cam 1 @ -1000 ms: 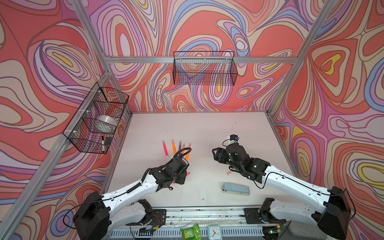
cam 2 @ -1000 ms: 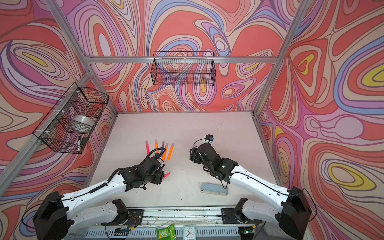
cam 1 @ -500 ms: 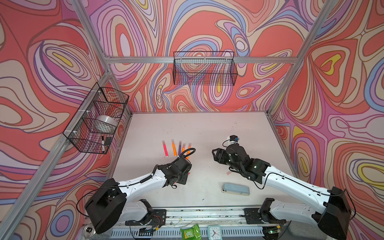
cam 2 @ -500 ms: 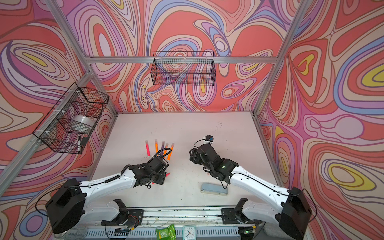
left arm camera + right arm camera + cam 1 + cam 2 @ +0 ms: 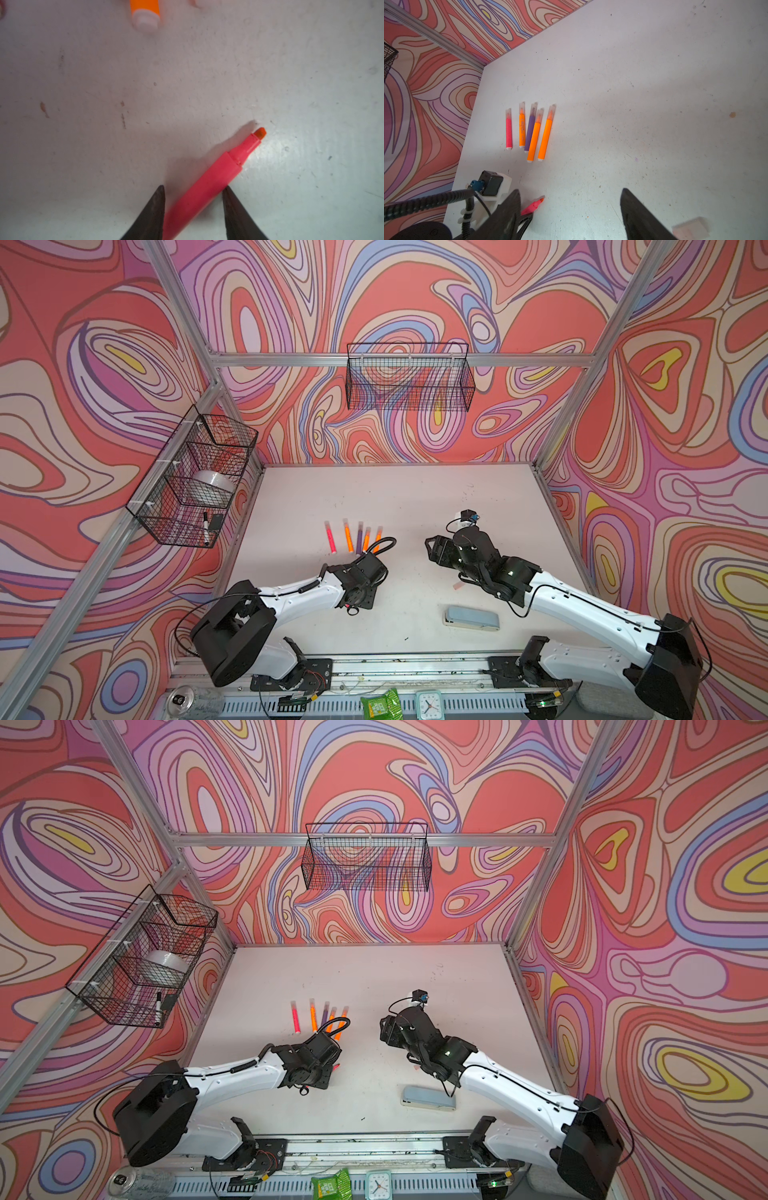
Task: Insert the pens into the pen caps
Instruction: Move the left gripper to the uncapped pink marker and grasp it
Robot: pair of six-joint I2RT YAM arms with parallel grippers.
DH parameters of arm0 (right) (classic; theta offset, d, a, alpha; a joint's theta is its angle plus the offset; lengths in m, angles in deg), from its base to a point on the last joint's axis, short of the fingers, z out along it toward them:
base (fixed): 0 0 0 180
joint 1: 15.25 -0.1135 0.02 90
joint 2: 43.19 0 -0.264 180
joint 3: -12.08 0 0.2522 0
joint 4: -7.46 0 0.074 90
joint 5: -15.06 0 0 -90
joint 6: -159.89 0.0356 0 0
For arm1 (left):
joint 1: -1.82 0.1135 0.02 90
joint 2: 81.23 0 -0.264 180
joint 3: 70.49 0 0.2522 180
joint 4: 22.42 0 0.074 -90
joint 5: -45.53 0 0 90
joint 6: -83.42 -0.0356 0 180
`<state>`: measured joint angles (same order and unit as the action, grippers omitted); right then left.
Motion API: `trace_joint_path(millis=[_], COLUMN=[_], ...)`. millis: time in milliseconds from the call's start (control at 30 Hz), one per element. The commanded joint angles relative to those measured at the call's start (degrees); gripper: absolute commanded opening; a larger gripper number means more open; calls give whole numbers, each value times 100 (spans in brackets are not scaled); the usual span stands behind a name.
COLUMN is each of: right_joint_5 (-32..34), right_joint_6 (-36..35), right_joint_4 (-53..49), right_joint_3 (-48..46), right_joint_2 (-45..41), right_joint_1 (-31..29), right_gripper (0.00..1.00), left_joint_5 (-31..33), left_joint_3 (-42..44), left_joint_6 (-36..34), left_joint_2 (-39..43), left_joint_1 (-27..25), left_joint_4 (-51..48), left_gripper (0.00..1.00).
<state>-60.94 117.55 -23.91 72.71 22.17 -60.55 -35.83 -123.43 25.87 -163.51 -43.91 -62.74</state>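
My left end effector point(image 5: 193, 186) straddles the uncapped pink pen point(image 5: 209, 180) on the worktop point(image 5: 104, 104); grip I cannot confirm. My right end effector point(image 5: 570, 189) gapes wide.

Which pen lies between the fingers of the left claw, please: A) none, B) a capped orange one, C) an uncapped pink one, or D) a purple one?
C: the left wrist view shows the pink pen, tip bare, between the fingers of the left claw.
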Motion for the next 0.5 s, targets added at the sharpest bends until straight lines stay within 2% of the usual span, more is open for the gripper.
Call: trace_joint_path(millis=[0,300,467], right_joint_5=[-29,-102,-108], right_joint_6=[-7,-1,7], right_joint_4=[-7,82,92], right_joint_3=[-91,-80,-88], right_joint_2=[-25,54,64], right_joint_1=[48,65,77], right_gripper=[78,78,78], left_joint_5=[-3,8,6], left_joint_3=[-116,-167,-230], left_joint_6=[185,185,236], left_joint_2=[-202,-212,-252], left_joint_1=[-13,-7,-12], left_joint_4=[-332,-405,-531], left_gripper=[40,19,19])
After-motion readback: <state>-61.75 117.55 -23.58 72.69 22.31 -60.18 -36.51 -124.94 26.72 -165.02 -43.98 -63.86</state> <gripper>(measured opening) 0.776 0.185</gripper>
